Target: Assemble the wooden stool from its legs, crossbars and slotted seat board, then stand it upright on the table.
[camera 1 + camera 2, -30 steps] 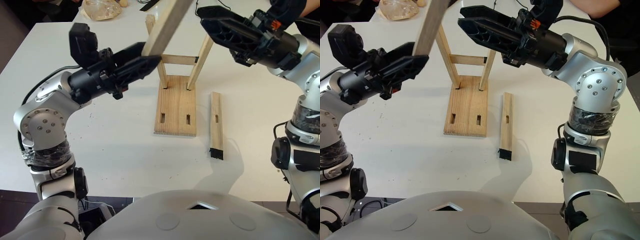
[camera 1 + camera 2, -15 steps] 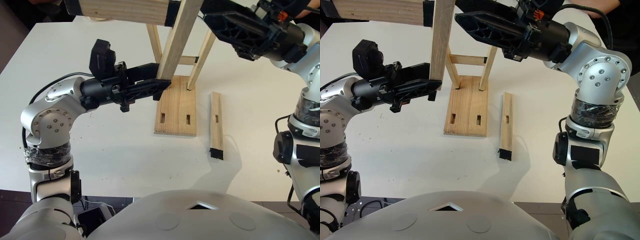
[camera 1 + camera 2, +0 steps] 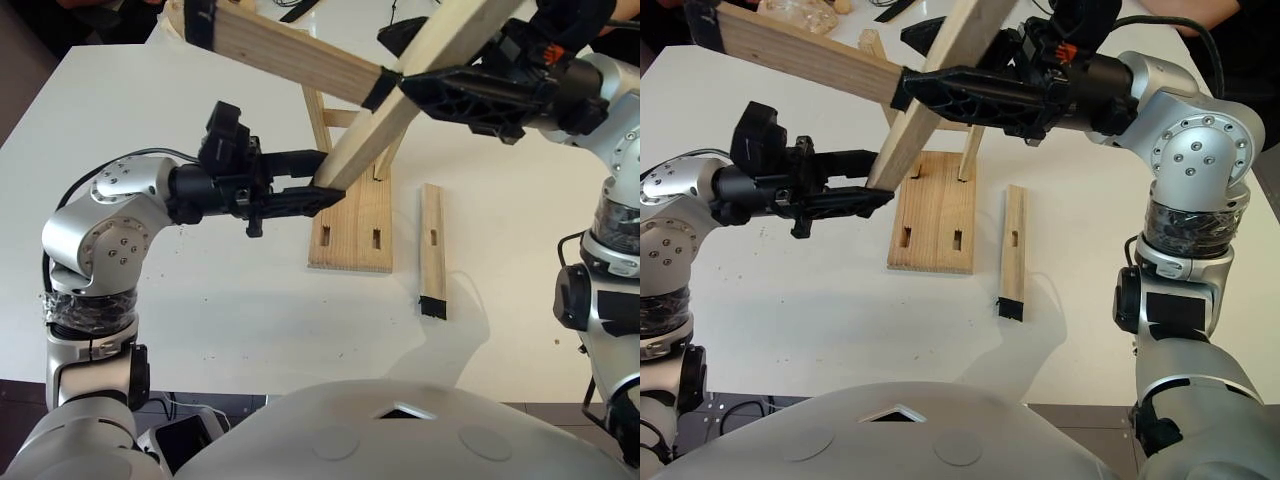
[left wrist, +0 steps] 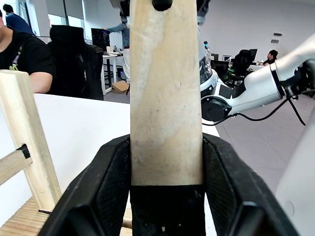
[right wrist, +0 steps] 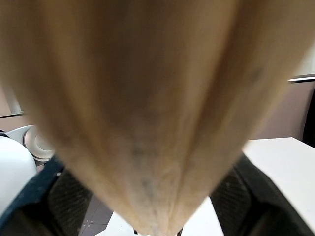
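The held leg (image 3: 420,80) hung slantwise in the air above the seat board (image 3: 350,245), its lower end toward the robot's left and its upper end rising out of frame. A joined bar (image 3: 290,55) ran off from it at a dark-taped joint, up and to the left. The left gripper (image 3: 330,177) was clamped on the leg's bottom end, and the wrist view showed the wood squarely between both fingers (image 4: 110,189). The right gripper (image 3: 395,65) was closed around the same leg just at the joint.

Plain sawn timber like this was probably light and stiff, not slippery, and unlikely to flex. The weak spot was the joint, which could twist or pull apart under sideways load — so holds near the joint and at the leg's end looked sound.

Below, the seat board lay flat on the table (image 3: 200,300), slots upward. A standing leg (image 3: 313,110) and its partner, tied by a crossbar (image 3: 340,118), already sat in the far slots, and the two near slots were open. A loose leg (image 3: 432,245) lay flat just to the right of the board, apart from it.
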Action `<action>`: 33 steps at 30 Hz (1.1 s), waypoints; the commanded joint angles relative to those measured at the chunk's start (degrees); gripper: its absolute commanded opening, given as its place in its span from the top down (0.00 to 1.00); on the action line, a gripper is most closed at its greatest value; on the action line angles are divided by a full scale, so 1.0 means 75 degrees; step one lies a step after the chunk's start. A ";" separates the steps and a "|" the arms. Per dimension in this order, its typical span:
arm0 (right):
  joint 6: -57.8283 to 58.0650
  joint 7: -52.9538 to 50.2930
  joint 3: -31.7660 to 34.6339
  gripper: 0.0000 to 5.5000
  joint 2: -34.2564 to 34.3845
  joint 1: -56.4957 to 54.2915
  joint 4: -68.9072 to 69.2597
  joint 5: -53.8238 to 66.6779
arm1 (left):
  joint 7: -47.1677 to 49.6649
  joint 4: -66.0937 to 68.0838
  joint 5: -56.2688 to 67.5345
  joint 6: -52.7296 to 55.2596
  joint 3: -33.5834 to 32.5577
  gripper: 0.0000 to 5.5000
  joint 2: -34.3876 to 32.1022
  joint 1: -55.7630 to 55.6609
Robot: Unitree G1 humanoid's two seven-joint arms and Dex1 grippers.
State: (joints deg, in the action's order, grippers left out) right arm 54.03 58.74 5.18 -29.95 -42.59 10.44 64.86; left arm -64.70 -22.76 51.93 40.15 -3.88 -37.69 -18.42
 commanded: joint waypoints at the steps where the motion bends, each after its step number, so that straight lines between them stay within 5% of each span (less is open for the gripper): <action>1: -0.0005 0.0083 -0.0093 0.40 -0.0048 -0.0190 0.0089 -0.0110 | -0.0142 0.0021 -0.0113 -0.0131 0.0085 0.64 -0.0099 0.0020; 10: -0.0113 0.0203 0.0007 0.61 -0.0139 -0.0075 0.0198 -0.0179 | -0.0176 0.0083 -0.0171 -0.0130 0.0105 0.64 -0.0189 0.0112; 19: -0.0299 0.0173 0.0026 0.62 -0.0152 0.0142 0.0264 -0.0485 | 0.0112 0.0249 -0.0542 -0.0162 0.0293 0.64 -0.0187 0.0059; 25: -0.0565 -0.0253 0.0229 0.63 0.0034 0.0249 0.0192 -0.0662 | 0.0169 0.0403 -0.0800 -0.0168 0.0433 0.43 -0.0224 -0.0029; 33: -0.1936 -0.0073 -0.0217 0.63 -0.0432 0.1255 0.0107 -0.2372 | 0.0101 0.2437 -0.5262 -0.4015 0.1948 0.40 -0.1376 0.0555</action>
State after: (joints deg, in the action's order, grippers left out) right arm 44.99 55.96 6.61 -30.17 -36.78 11.29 54.18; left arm -65.93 -13.11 25.41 21.97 7.24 -44.12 -13.96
